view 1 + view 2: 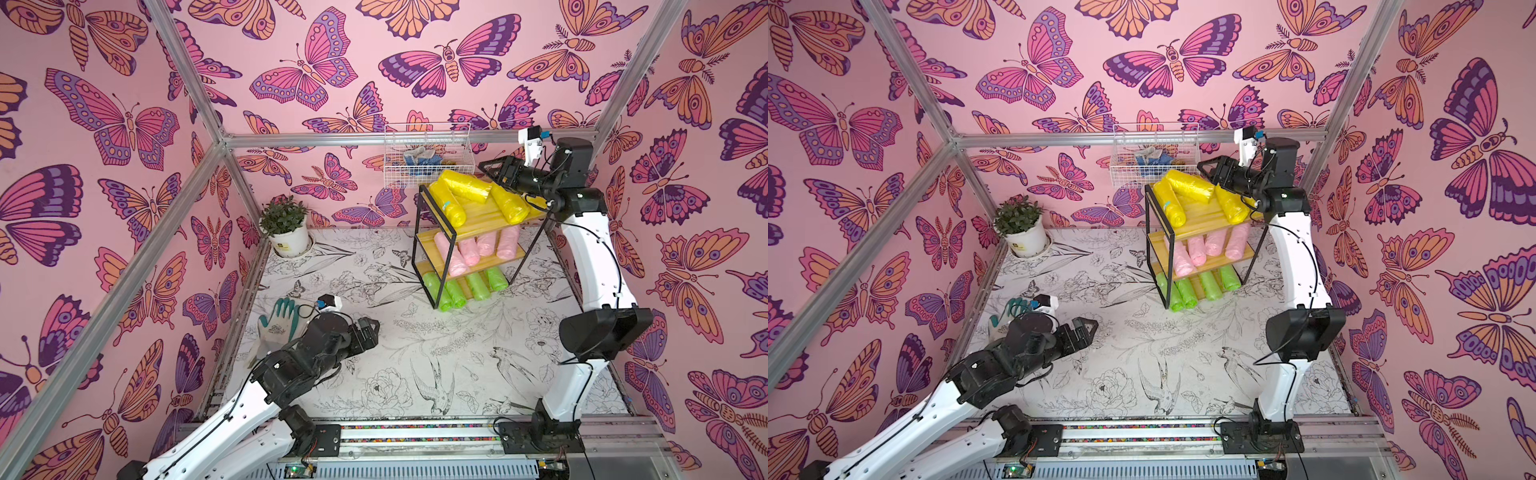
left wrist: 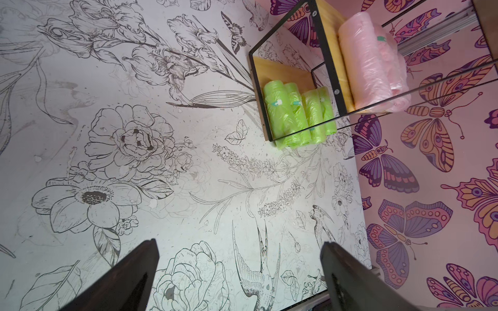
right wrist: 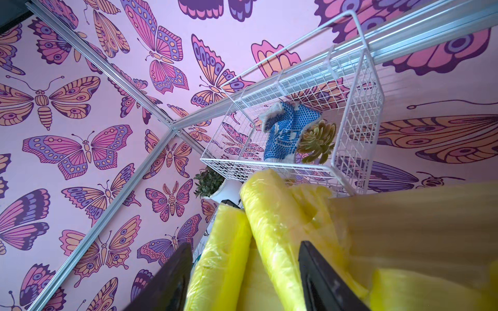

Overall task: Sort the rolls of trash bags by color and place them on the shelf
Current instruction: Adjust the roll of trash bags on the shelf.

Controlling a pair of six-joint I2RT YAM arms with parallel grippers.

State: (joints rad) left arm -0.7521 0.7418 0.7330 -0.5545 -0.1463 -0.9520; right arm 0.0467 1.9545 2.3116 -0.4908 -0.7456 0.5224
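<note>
The shelf [image 1: 480, 218] stands at the back right of the table. In both top views, yellow rolls [image 1: 465, 185] lie on its top tier, pink rolls [image 1: 478, 247] on the middle tier and green rolls [image 1: 465, 289] on the bottom tier. My right gripper [image 1: 488, 174] hovers over the top tier at one end of a yellow roll. In the right wrist view its jaws [image 3: 245, 243] stand apart. Two yellow rolls [image 3: 272, 231] run between them, and one passes under a finger. My left gripper [image 2: 239, 245] is open and empty, well above the table's left side.
A white wire basket [image 1: 428, 166] hangs on the back wall just above the shelf, holding a blue glove [image 3: 285, 132] and a succulent. A potted plant [image 1: 284, 226] sits in the back left corner. A grey-and-green glove [image 1: 278, 324] lies by my left arm.
</note>
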